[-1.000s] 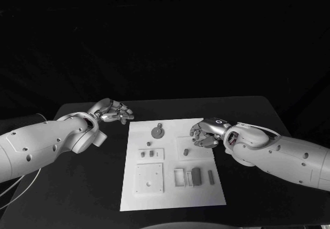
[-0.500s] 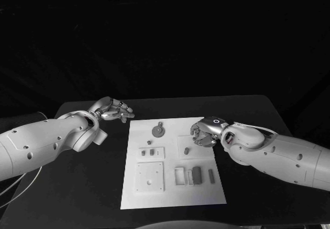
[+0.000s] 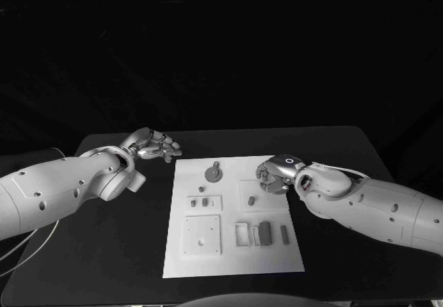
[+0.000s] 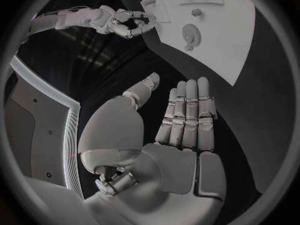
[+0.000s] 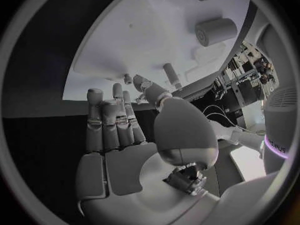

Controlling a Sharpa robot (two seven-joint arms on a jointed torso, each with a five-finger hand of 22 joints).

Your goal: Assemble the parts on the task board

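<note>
The flat white task board [image 3: 231,256] lies mid-table on the matte black table [image 3: 351,153]. Nearest on it sit a square plate [image 3: 201,235] and open trays and cylinders lying flat; farther on, a round disc [image 3: 213,175]. The silver right hand [image 3: 273,176] hovers over the board's far right edge, fingers curled and together, empty. The left hand [image 3: 152,147] hangs beyond the board's far left corner, part open and empty.

The left hand [image 3: 150,146] hangs part open over bare table [image 3: 120,243] just off the board's [image 3: 231,262] far left corner, nothing beneath it. The right hand [image 3: 274,176], fingers curled and empty, crowds the board's right edge beside a small upright part [image 3: 251,200]. Between them the round part [image 3: 213,176] stands unblocked, and the board's near half lies open from above.
</note>
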